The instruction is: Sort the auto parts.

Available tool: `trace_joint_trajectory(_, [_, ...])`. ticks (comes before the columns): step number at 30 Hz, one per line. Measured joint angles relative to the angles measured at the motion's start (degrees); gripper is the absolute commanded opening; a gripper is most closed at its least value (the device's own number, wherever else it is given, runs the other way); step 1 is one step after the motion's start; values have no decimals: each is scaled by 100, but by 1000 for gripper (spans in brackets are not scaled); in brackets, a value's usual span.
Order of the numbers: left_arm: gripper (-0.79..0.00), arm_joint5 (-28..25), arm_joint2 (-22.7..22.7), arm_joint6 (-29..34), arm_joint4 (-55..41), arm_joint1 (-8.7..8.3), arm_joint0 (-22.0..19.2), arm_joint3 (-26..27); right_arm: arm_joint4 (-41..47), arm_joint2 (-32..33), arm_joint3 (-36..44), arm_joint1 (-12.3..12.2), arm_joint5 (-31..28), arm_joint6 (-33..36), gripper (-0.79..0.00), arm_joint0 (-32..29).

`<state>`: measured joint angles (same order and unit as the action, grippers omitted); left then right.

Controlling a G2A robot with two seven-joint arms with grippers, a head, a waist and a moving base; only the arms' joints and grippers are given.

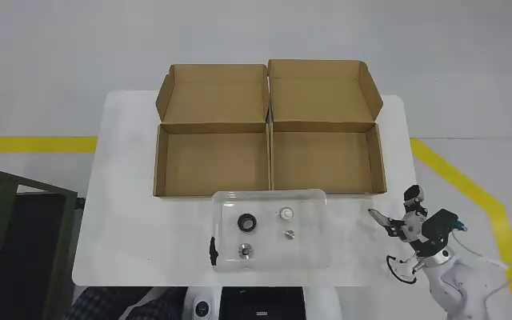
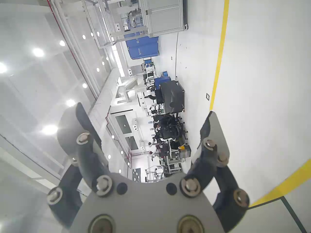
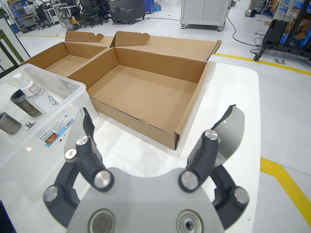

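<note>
A clear plastic bin at the table's front centre holds the parts: a black ring bearing, a white spray bottle, a small metal piece and a metal cylinder. A black part lies at the bin's left edge. The right wrist view shows the bin, bottle, bearing and cylinder. My right gripper hovers open and empty over the table right of the bin. My left gripper is open and empty, facing the room and floor.
Two open cardboard boxes stand side by side behind the bin, the left one and the right one, both empty. Bare white table lies left of the bin and along the right edge.
</note>
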<state>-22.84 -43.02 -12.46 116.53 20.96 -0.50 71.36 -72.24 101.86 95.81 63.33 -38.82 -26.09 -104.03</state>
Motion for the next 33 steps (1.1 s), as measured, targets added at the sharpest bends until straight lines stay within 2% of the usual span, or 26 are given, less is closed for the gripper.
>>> trace_joint_trajectory(11, [0, 0, 0, 0, 0, 0, 0, 0, -45, -58, 139, -5, -42, 189, 0, 47])
trace_joint_trajectory(20, [0, 0, 0, 0, 0, 0, 0, 0, -727, -181, 971, -55, -299, 602, 0, -49])
trace_joint_trajectory(33, [0, 0, 0, 0, 0, 0, 0, 0, -1657, -875, 2130, -97, -621, 1130, 0, -278])
